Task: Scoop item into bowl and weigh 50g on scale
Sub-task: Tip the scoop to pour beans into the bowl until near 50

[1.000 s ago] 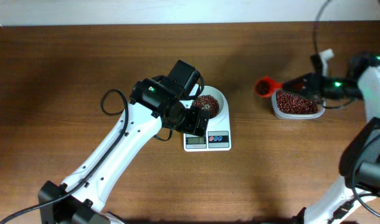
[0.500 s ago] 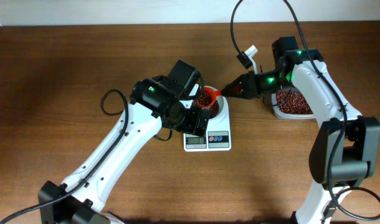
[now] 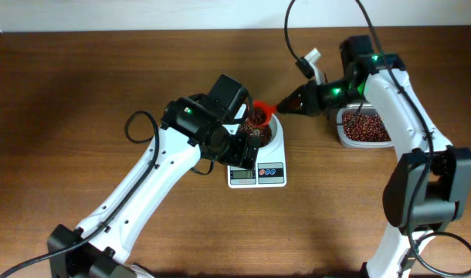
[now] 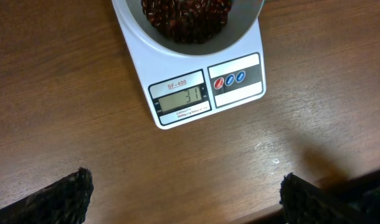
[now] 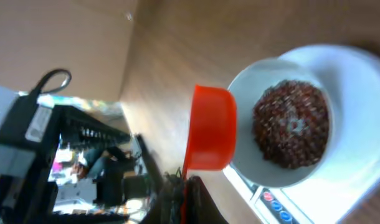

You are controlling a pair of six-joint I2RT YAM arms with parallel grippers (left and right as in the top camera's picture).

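The white bowl (image 3: 270, 133) stands on the white scale (image 3: 259, 174) and holds a pile of red-brown beans (image 3: 256, 123). In the left wrist view the scale's display (image 4: 182, 98) reads 31, with the bowl (image 4: 189, 45) above it. My right gripper (image 3: 296, 103) is shut on the handle of a red scoop (image 3: 263, 108), tipped over the bowl's rim. In the right wrist view the scoop (image 5: 210, 127) hangs sideways beside the beans (image 5: 291, 131). My left gripper (image 4: 184, 196) is open and empty over bare table in front of the scale.
A clear plastic tub (image 3: 364, 127) with more beans stands to the right of the scale, under my right arm. My left arm (image 3: 174, 166) lies across the table left of the bowl. The table's front edge is far from my left fingers.
My right gripper carried the red scoop from the tub to the bowl, then tipped it at the rim. The left arm has not moved.
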